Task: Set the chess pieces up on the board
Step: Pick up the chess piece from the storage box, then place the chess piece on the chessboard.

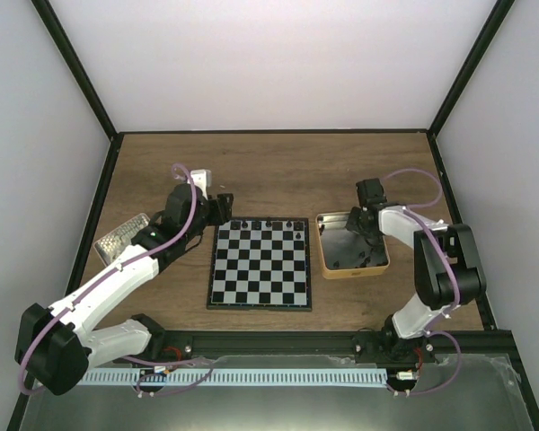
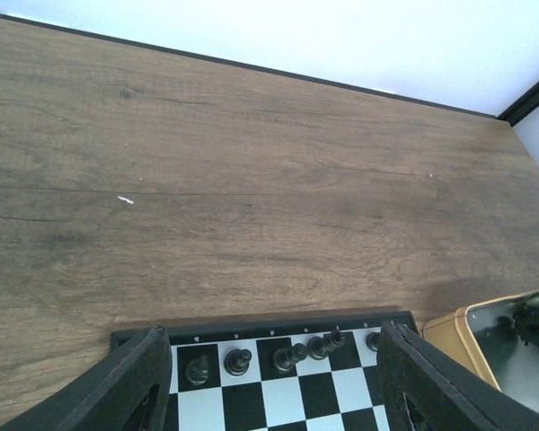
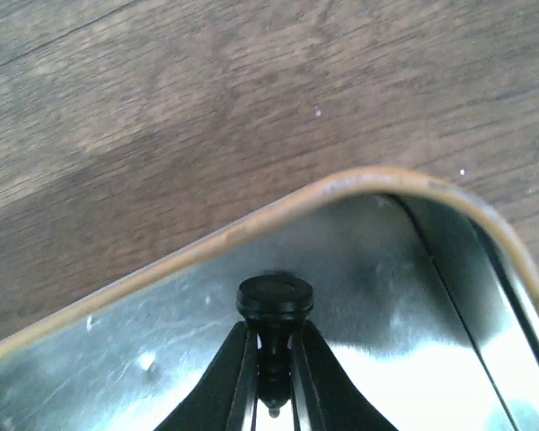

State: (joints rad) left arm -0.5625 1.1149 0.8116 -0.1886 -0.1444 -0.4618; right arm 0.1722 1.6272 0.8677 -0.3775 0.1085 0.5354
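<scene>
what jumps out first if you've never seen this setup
A black and silver board sits mid-table, with a few tiny black pieces lined along its far edge. To its right, the right gripper reaches into a tan tin, jaws shut on one piece. The left gripper hovers open over the board's far row.

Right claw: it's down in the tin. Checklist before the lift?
1. Right claw shut on a piece: ok.
2. Grip on its stem, below the head: ok.
3. Rim of the tin apart from that claw: ok.
4. Left claw open and empty: ok.
5. Left claw away from the board: not ok, it hangs at its far left corner, near the row of pieces.
</scene>
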